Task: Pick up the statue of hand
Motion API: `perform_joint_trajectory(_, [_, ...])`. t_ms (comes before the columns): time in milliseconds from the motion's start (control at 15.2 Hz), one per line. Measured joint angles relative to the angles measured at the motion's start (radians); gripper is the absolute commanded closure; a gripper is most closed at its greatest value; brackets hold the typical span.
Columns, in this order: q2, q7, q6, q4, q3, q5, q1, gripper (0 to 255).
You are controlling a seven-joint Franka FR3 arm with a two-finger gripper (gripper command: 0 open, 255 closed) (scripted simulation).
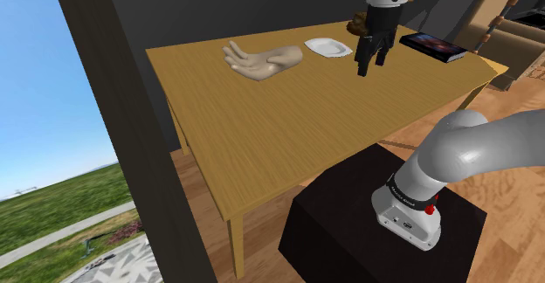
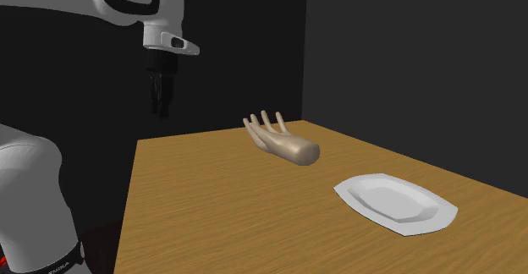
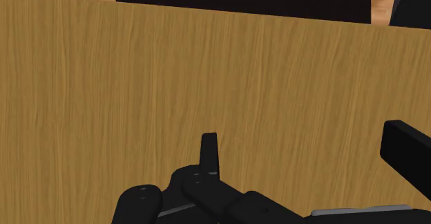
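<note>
The hand statue (image 1: 262, 61) is a beige hand lying on its side on the wooden table (image 1: 288, 133), near the far edge in the shoulder view, fingers toward that view's left. My black gripper (image 1: 371, 65) hangs open above the table, well to the right of the statue and past the white plate, holding nothing. In the second exterior view the statue (image 2: 283, 141) lies mid-table with its fingers raised, and the gripper (image 2: 161, 105) hovers high to its left. The wrist view has bare tabletop (image 3: 138, 84) under the gripper (image 3: 307, 146), its fingers wide apart.
A white plate (image 1: 328, 47) lies between the statue and the gripper, and shows again in the second exterior view (image 2: 393, 200). A dark book (image 1: 432, 45) lies by the table's right end, a brown object (image 1: 358, 25) behind the gripper. The black stand (image 1: 349, 211) sits at the table's near side.
</note>
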State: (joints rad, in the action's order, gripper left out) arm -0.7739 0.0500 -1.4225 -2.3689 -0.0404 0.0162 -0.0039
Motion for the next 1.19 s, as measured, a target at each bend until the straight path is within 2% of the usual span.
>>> perform_joint_trajectory(132, [0.019, 0.017, -0.010, 0.008, -0.007, -0.007, -0.002, 0])
perform_joint_trajectory(462, [0.201, 0.149, -0.077, 0.110, -0.045, -0.047, -0.035, 0])
perform_joint_trajectory(1188, [0.650, 0.469, -0.171, 0.446, -0.094, -0.088, -0.092, 0])
